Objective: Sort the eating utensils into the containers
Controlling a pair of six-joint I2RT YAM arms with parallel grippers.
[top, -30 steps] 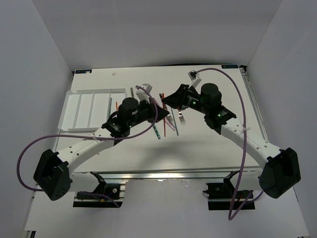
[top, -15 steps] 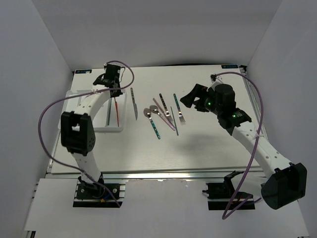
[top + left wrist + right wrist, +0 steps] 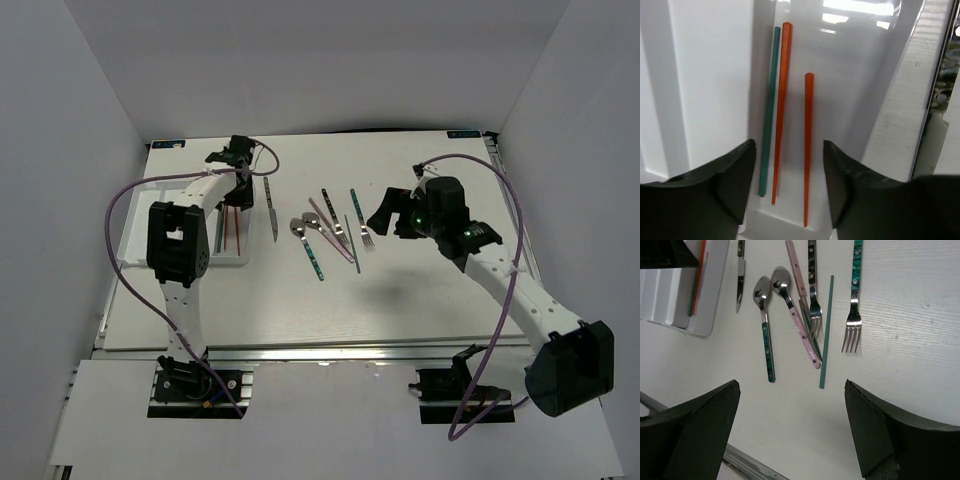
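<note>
Fingers left (image 3: 735, 180) — parted, empty | fingers right (image 3: 695, 430) — wide, empty

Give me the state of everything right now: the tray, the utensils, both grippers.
left gripper: open, empty, above the tray
right gripper: open, empty
tray: three chopsticks in one compartment
loose green chopstick: unsorted, on the table
spoons, forks, knife: unsorted, on the table

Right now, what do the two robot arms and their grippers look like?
The left arm and the right arm both have white links and bulky black joint housings. A thin purple cable loops loosely along each. Small green lights glow on the right wrist. The left gripper and right gripper have broad, matte black, wedge-shaped fingers.
</note>
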